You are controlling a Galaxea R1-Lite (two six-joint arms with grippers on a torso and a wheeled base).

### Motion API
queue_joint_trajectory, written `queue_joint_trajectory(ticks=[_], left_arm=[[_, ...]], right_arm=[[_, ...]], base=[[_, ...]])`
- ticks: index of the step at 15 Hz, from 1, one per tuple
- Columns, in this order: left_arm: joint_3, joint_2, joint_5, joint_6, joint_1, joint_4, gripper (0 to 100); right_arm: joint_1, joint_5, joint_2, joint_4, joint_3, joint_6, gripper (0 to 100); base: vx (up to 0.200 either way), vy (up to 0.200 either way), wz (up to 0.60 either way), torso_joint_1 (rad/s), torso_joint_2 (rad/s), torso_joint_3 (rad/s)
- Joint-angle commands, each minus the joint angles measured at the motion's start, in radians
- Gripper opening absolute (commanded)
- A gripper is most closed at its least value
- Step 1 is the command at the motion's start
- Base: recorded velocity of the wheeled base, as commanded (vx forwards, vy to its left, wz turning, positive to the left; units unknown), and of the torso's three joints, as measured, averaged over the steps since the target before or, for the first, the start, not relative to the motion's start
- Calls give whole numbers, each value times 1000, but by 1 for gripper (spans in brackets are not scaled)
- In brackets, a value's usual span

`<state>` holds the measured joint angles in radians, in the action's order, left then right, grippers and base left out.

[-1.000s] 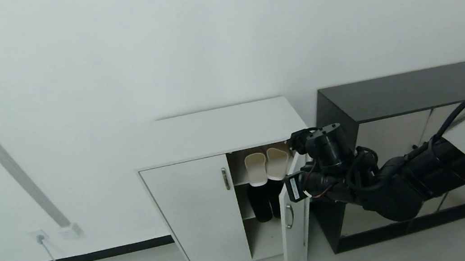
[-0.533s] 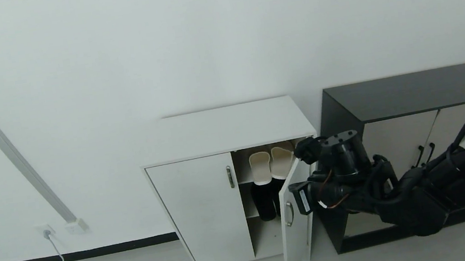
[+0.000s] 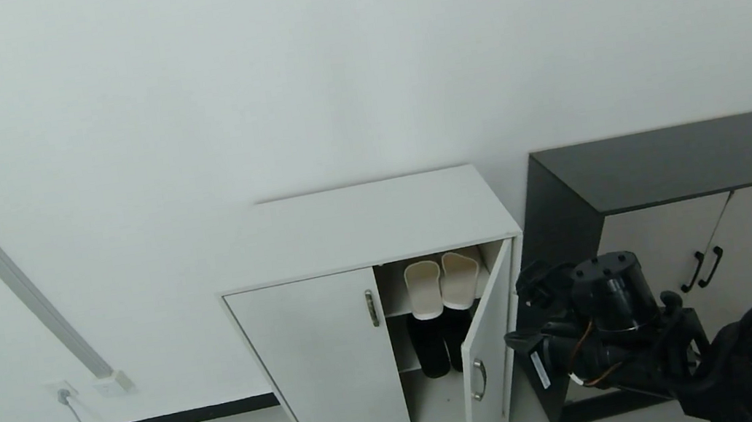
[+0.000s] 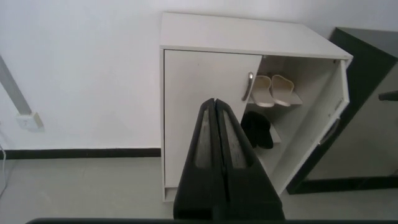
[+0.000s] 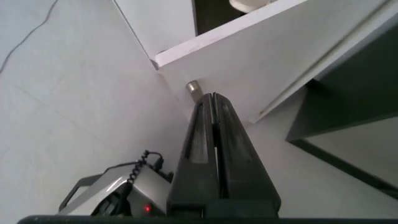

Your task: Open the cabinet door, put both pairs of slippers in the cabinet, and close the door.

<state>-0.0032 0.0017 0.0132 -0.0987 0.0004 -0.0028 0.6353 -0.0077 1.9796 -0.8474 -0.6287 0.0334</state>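
Head view: white cabinet set against the wall. Its right door is swung outward and stands ajar. The shut door covers the left half.

Contents, as seen through the opening: pale slippers are laid side by side on the top shelf. Black slippers are placed on the shelf directly below them.

Right tool: the fingers are pressed flat together and nothing is held. It is found low down, at the outer face of the door. The handle lies just beyond its tip, and whether the two are touching cannot be told. A black cabinet is stood to this tool's right, close beside the white one.

Left tool: the fingers are closed narrow against each other and nothing is gripped. It is kept well back from the cabinet, which is faced straight ahead of it. Both pairs of slippers are seen beyond its tip, ahead and to its right.

Wall socket: fitted with a cable, well off to the left tool's left.
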Motion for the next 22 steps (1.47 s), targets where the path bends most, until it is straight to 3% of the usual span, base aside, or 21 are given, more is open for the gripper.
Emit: queue_joint_trajectory(ticks=[1,7,22], left_arm=[[0,1,1,-1,0,0,0],[0,0,1,-1,0,0,0],[0,1,2,-3,0,0,0]], right_arm=[[0,2,8,-21,52,0,0],[-9,37,143,-144,53,3,0],[-34,26,358,-144,-195,17,0]], base=[[0,0,0,0,0,0],[0,0,0,0,0,0],[0,0,0,0,0,0]])
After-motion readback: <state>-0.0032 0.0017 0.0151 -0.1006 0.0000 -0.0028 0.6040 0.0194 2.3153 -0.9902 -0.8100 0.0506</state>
